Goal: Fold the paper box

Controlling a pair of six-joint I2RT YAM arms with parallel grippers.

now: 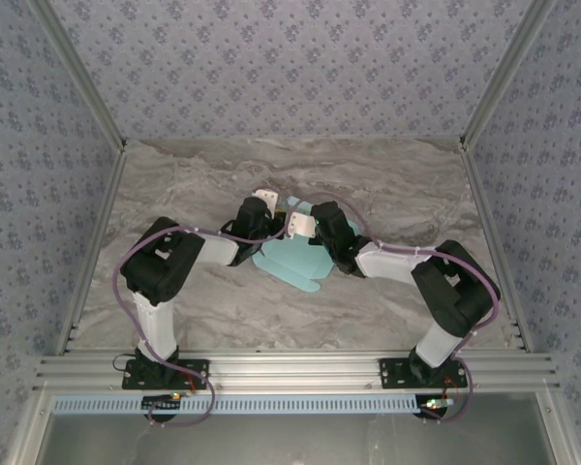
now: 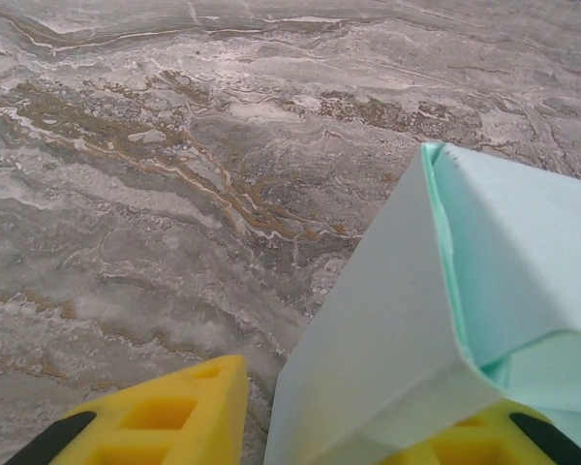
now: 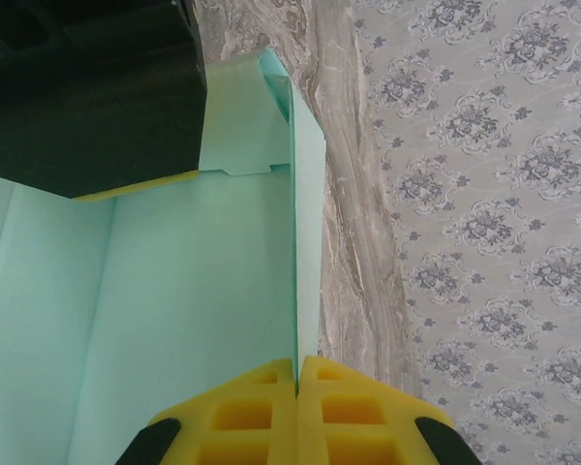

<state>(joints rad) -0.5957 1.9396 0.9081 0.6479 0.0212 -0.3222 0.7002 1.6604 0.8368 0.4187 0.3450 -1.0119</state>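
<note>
We see the right gripper (image 3: 298, 387) with its two yellow fingers (image 3: 242, 417) pressed together on an upright wall of the paper box (image 3: 174, 291). The thin card edge is nipped in the seam between them.

The left gripper (image 2: 320, 431) has its fingers (image 2: 165, 418) apart. One stands just beside a raised, folded panel of the box, with a sliver of the marble table (image 2: 174, 194) showing between. The other sits behind that panel and is mostly covered by it, so we cannot tell whether it touches the card.

The box itself is pale cyan and lies near the middle of the table, between the two wrists. In the overhead view its rounded flaps are spread flat on the near side. From above, both wrists cover the far part of the box, and the fingertips are hidden there.

In the right wrist view a black housing (image 3: 87, 87) over the box blocks its far corner, and the box's left part runs off the frame.
</note>
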